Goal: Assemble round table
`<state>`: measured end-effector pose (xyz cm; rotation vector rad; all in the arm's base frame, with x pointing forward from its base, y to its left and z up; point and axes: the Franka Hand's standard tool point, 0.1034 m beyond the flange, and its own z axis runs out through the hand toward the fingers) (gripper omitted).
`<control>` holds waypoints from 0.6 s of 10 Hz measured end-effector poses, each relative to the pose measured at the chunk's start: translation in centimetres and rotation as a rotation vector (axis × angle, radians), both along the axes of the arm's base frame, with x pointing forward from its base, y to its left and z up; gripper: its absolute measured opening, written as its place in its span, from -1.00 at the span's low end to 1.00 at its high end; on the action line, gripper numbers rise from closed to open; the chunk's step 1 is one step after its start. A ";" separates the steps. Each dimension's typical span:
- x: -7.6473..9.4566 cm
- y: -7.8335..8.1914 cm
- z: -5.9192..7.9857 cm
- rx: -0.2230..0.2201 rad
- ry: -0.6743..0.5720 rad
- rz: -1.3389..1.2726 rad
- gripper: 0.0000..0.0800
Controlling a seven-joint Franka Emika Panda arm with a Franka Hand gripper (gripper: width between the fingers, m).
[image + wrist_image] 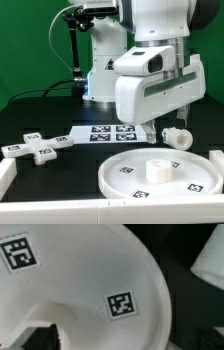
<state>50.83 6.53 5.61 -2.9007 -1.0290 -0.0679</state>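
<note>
The large rimmed round disc [160, 178] lies flat at the front of the table, with a raised hub [158, 166] at its middle. It fills the wrist view [90, 286], showing two tags. The short thick leg [180, 135] lies on its side just behind the disc. The cross-shaped piece [40, 148] lies at the exterior view's left. My gripper [160, 127] hangs low over the disc's far edge, beside the leg. It is open and holds nothing. Two dark fingers show at the bottom edge of the wrist view, and only the disc's rim and bare table lie between the jaws.
The marker board [110, 133] lies behind the disc, between the cross piece and the leg. White border rails stand at the front left [8, 178] and at the right [215, 160]. The robot base [100, 70] stands at the back.
</note>
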 end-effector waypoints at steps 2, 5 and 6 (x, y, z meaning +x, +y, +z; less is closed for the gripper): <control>0.0 -0.1 0.0 0.000 0.001 -0.011 0.62; -0.5 0.5 0.3 0.012 0.022 -0.331 0.62; -1.0 1.4 0.6 0.013 0.037 -0.480 0.62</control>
